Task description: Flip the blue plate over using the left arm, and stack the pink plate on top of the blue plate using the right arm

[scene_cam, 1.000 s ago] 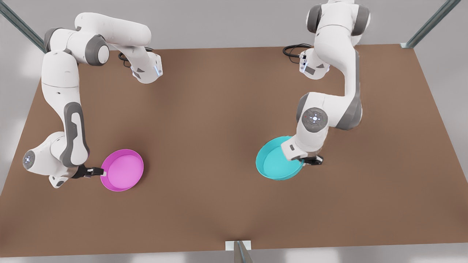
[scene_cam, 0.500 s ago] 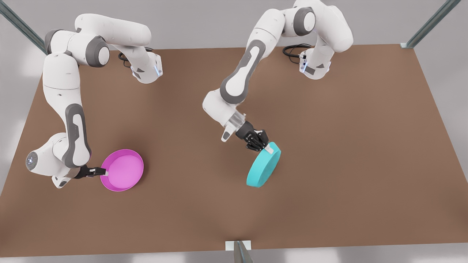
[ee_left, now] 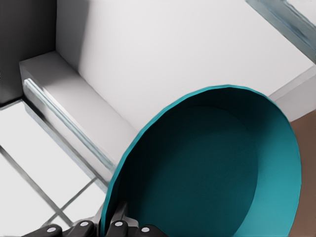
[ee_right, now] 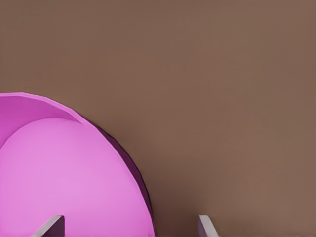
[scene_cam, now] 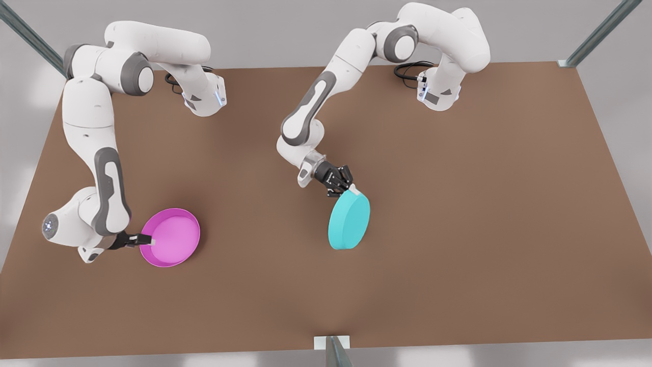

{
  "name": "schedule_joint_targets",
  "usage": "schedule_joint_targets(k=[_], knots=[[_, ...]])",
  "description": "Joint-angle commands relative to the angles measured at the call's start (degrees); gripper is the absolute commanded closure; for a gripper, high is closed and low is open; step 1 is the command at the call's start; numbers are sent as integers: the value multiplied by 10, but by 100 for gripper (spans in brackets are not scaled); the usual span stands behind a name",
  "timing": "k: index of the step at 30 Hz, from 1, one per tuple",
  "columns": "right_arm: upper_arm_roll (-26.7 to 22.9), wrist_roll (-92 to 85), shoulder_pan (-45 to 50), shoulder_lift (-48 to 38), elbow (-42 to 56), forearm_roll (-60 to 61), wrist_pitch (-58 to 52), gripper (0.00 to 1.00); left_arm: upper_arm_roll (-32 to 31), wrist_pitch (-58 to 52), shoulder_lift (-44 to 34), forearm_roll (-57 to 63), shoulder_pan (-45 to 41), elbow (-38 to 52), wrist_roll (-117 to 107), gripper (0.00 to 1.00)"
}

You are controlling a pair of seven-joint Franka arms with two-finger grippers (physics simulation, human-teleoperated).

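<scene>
Turquoise round shallow plate (scene_cam: pixel 349 221) hung tilted, underside up, over mid-bench (scene_cam: pixel 458 204), rim pinched in the left hand (scene_cam: pixel 342 189) above it, while the right hand (scene_cam: pixel 145 240) straddled, fingers apart, the magenta round plate's (scene_cam: pixel 170 237) near rim.

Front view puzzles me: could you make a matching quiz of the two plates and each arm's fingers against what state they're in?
Things:
1. blue plate
2. pink plate
3. left fingers
4. right fingers

States:
A. lying flat, hollow side up
B. open, astride a rim
C. tilted up, base towards the front camera
D. shut on a rim

Pairs: 1-C, 2-A, 3-D, 4-B
</scene>
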Motion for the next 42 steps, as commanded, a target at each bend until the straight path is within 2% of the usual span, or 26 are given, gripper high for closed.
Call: schedule_joint_targets(k=[1,15,17,18,19,20,22,26,27,29,31,32,34,35,37,40,41,42], knots=[[2,-3,0,-1,-4,1,1,0,-3,-1,9,4,0,0,-343,79],[2,-13,0,-1,-6,0,4,0,-19,-9,45,1,-8,5,-374,79],[2,-17,0,-1,-5,0,4,0,-21,-10,49,-1,-15,5,-374,47],[1,-20,1,0,-6,0,6,0,-21,-10,51,-1,-18,5,-374,18],[1,-20,1,0,-5,0,7,0,-21,-10,54,-2,-20,5,-373,16],[1,-20,1,0,-5,0,7,0,-21,-10,58,-5,-29,5,-373,7],[1,-20,1,0,-5,0,7,0,-21,-16,67,-28,-55,5,-375,1],[2,-20,1,0,-5,0,7,0,-46,-29,54,-70,-75,16,-374,1],[1,-20,1,0,-5,0,7,0,-46,-43,47,-107,-74,69,-369,1],[2,-20,0,0,-5,0,7,0,-57,-78,-51,-248,-74,131,-353,4],[2,-20,1,0,-5,0,7,0,-60,-138,-205,-385,-72,165,-218,4],[2,-20,1,0,-5,0,7,0,-60,-174,-309,-431,-40,172,-142,3],[2,-20,1,0,-4,0,7,3,-54,-304,-506,-546,138,174,104,0],[2,-20,2,0,-4,0,8,8,-36,-330,-530,-569,235,173,247,0],[2,-20,4,5,-1,0,10,11,19,-339,-513,-568,344,172,496,0],[2,-20,4,10,0,0,20,14,24,-280,-484,-579,466,144,708,0],[2,-20,4,11,0,0,20,15,-34,-255,-475,-587,537,148,730,0],[2,-20,4,11,0,0,20,20,-188,-250,-473,-583,676,157,732,0]])
